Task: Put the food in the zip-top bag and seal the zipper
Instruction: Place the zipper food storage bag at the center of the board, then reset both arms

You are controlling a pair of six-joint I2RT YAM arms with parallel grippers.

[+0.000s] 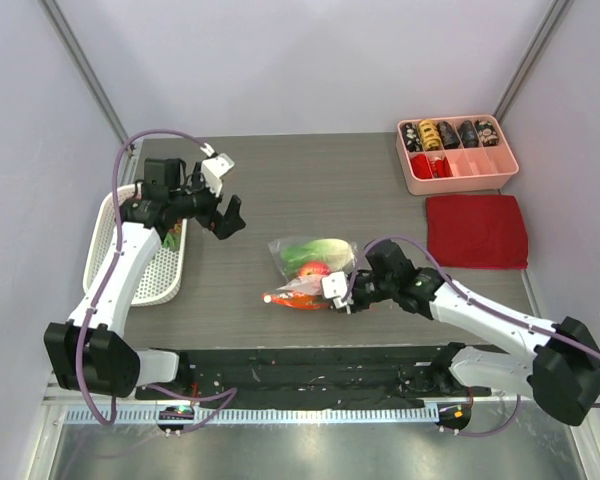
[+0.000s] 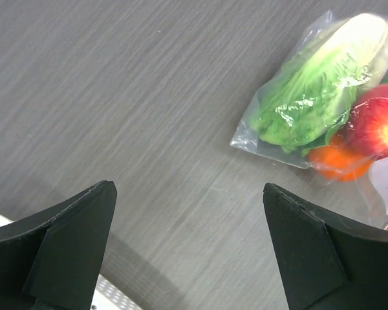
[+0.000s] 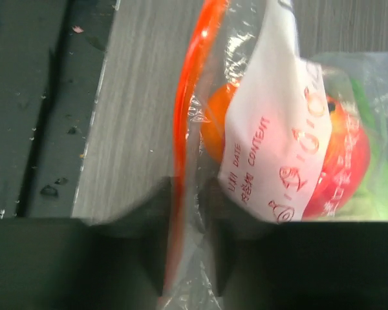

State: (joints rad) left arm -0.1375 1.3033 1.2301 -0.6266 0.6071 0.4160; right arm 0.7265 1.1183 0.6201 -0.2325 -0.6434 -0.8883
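The clear zip-top bag (image 1: 305,268) lies mid-table with the lettuce (image 1: 315,250), the red fruit (image 1: 314,268) and the orange fruit (image 1: 302,285) inside. In the left wrist view the lettuce (image 2: 317,87), red fruit (image 2: 378,123) and orange fruit (image 2: 336,161) show inside the bag (image 2: 252,135). My right gripper (image 1: 340,298) is slightly open at the bag's mouth edge; in its wrist view the jaws (image 3: 187,239) stand apart around the orange-red zipper (image 3: 184,129), with the orange fruit (image 3: 215,129) and red fruit (image 3: 346,161) behind a white label. My left gripper (image 1: 227,218) hangs open and empty above the table, left of the bag.
A white perforated basket (image 1: 140,255) stands at the left edge, also in the left wrist view (image 2: 116,294). A pink compartment tray (image 1: 456,152) with small pieces sits far right. A flat dark red cloth (image 1: 477,230) lies below it. A black strip runs along the near edge.
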